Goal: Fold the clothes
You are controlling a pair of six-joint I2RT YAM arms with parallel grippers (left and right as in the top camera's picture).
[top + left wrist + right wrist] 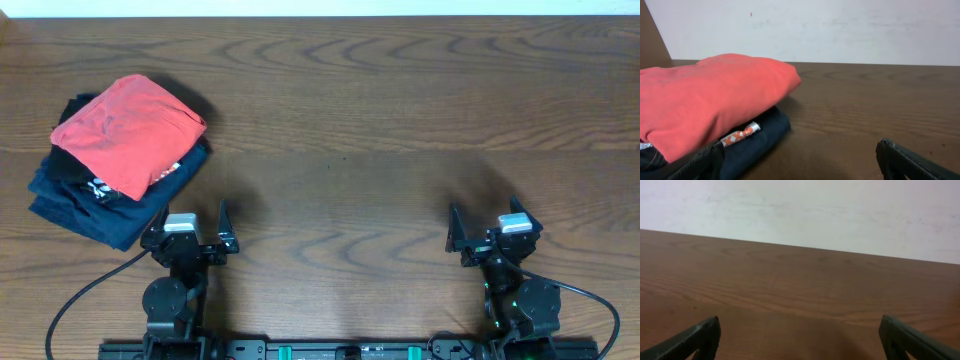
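Overhead looks straight down; both wrist views skim the table (400, 100) low, facing the wall (800, 210)

A red T-shirt (128, 130) lies folded on a brown wooden table (380, 100). Right under the T-shirt is a black folded garment (72, 168), and under that a dark blue one (105, 218). The left gripper (188, 226) sits near the T-shirt, on its near side, with its jaws wide apart. The right gripper (485, 226) is far from the T-shirt, jaws wide apart too.
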